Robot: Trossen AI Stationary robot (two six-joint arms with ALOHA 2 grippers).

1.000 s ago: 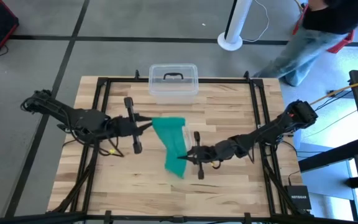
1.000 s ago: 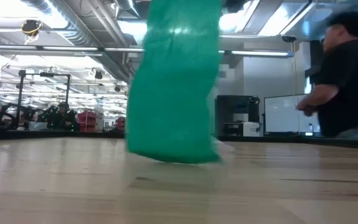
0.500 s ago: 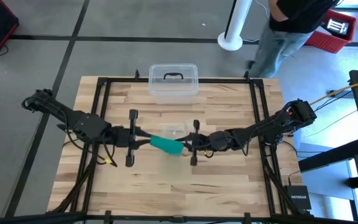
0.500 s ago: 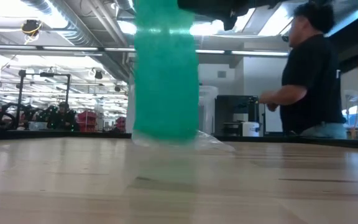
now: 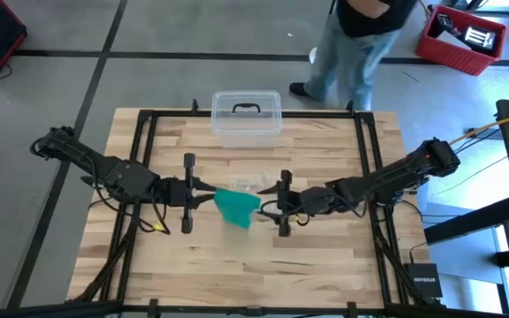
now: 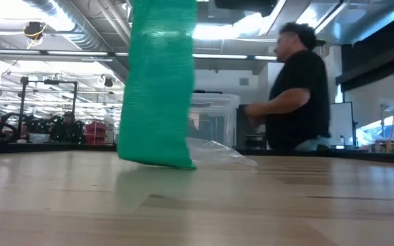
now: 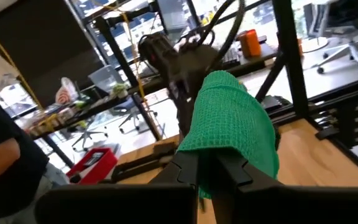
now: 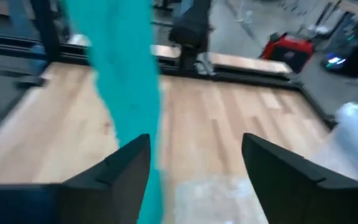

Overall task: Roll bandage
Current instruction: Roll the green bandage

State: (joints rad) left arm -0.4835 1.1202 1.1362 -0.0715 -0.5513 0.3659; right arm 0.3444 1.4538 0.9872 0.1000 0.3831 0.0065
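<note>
The teal-green bandage (image 5: 233,208) hangs as a broad strip over the middle of the table, reaching down from the top of the low view (image 6: 159,89). My left gripper (image 5: 210,196) is shut on its upper end, level and reaching in from the table's left. My right gripper (image 5: 264,209) stands open just to the right of the strip. In the right wrist view the bandage (image 8: 126,81) hangs partly behind one of the right gripper's fingers (image 8: 120,168), showing just inside the gap between them. I cannot tell whether the two touch. My left gripper pinches the bandage's upper end (image 7: 211,144) between its two fingers (image 7: 185,171), coming in level from the table's left. The cloth is bunched in several layers there. The strip hangs slack below the fingers. Whether its lower end (image 6: 157,158) touches the table, I cannot tell.
A crinkled clear plastic wrapper (image 5: 253,185) lies on the table just beyond the bandage. A clear lidded box (image 5: 246,115) stands at the middle of the far edge. A person (image 5: 353,40) walks past beyond the far edge.
My right gripper has opened and drawn back a little toward the table's right edge. The strip already hung down with its lower end free a second ago and now hangs from my left gripper alone.
</note>
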